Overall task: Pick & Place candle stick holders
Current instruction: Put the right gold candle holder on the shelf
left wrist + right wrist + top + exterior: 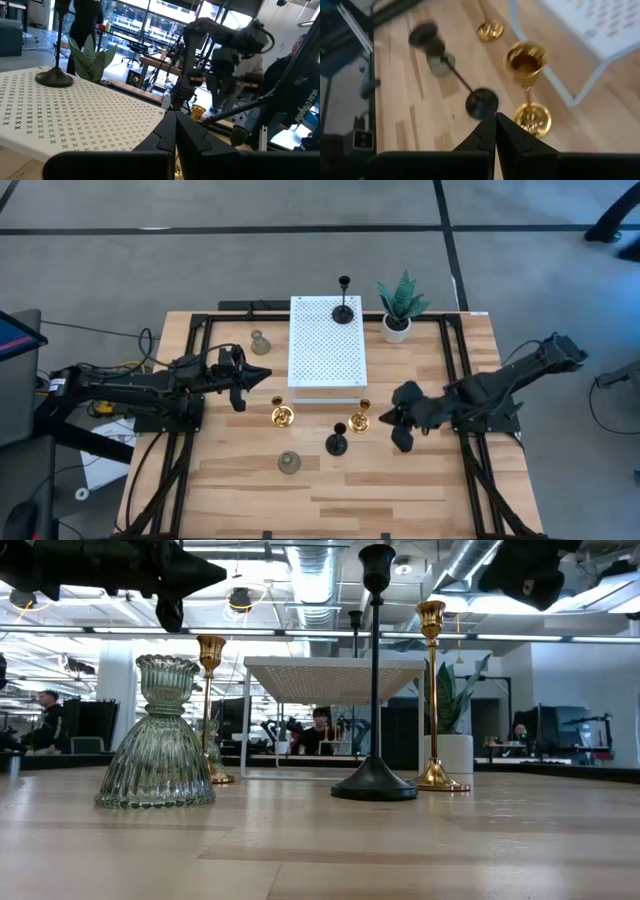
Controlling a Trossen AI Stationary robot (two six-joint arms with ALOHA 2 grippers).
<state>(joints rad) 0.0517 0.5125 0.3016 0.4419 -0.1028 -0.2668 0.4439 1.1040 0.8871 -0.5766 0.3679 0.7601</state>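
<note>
Right gripper (pixel 402 430) hangs empty beside the near gold holder (pixel 359 421), left gripper (pixel 238 385) waits by the white stand (pixel 325 340). Level across the table, that holder (pixel 433 700) stands slim and tippy. Right wrist: fingers (pixel 487 132) pressed together; they should open and close squarely on the stem (pixel 526 67).

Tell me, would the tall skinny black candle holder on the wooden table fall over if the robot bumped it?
Probably, yes. The black candle holder has a very thin, tall stem on a small round base, so a bump near the top would likely tip it. A push low at the base might only slide it across the smooth wooden table. It looks stiff, not bendy.
</note>
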